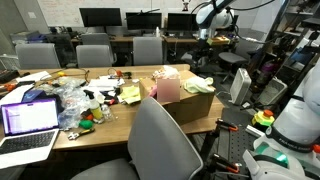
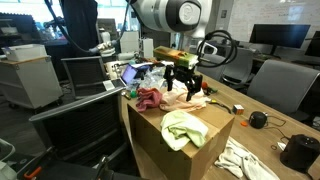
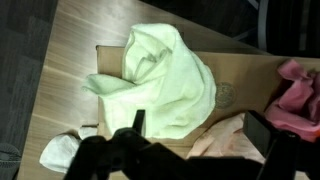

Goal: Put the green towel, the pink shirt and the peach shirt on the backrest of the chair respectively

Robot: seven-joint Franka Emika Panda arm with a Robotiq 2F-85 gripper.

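A cardboard box [image 2: 150, 140] stands on the wooden table. A pale green towel [image 3: 165, 75] lies bunched on top of it, also seen in both exterior views [image 2: 185, 128] [image 1: 201, 86]. A pink shirt [image 2: 150, 98] [image 3: 300, 95] lies at one box corner. A peach shirt [image 3: 225, 140] [image 2: 203, 100] lies beside the towel. My gripper [image 3: 200, 130] [image 2: 181, 80] is open and empty. It hovers well above the box, over the peach shirt and next to the towel. A grey chair [image 1: 160, 140] [image 2: 80, 120] stands close to the box.
A white cloth [image 2: 240, 160] [image 3: 60, 150] lies on the table beside the box. A laptop [image 1: 28, 125] and loose clutter [image 1: 85, 100] cover the table's other end. More office chairs [image 1: 95, 55] and monitors [image 1: 100, 17] stand behind.
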